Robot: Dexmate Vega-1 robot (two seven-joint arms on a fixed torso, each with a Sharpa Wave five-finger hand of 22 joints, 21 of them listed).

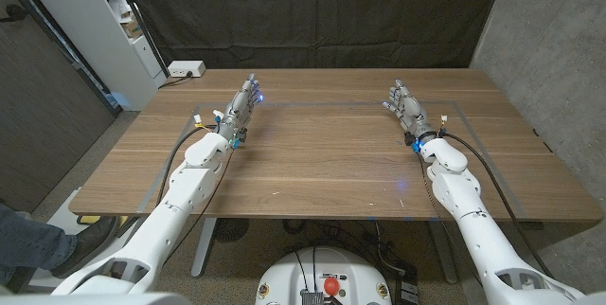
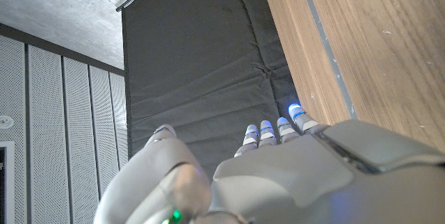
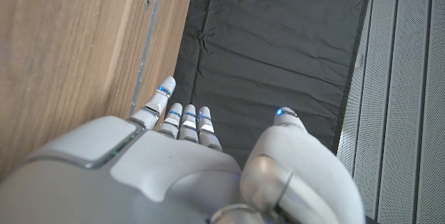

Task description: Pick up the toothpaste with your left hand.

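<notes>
My left hand (image 1: 243, 105) is held edge-on above the left part of the wooden table (image 1: 322, 168), fingers stretched toward the far edge and holding nothing. My right hand (image 1: 407, 108) is held the same way above the right part, fingers straight and apart, nothing in it. In the left wrist view the back of my left hand (image 2: 292, 175) lies beside the tabletop with its fingertips (image 2: 295, 109) pointing at the dark curtain. In the right wrist view my right hand (image 3: 174, 168) also points at the curtain. I see no toothpaste on the table.
A thin taped rectangle (image 1: 331, 103) marks the tabletop between the hands. A white power strip (image 1: 187, 69) sits on the table at its far left corner. A black curtain (image 1: 312, 11) hangs behind the table. A white shelf unit (image 1: 114, 21) stands at the far left.
</notes>
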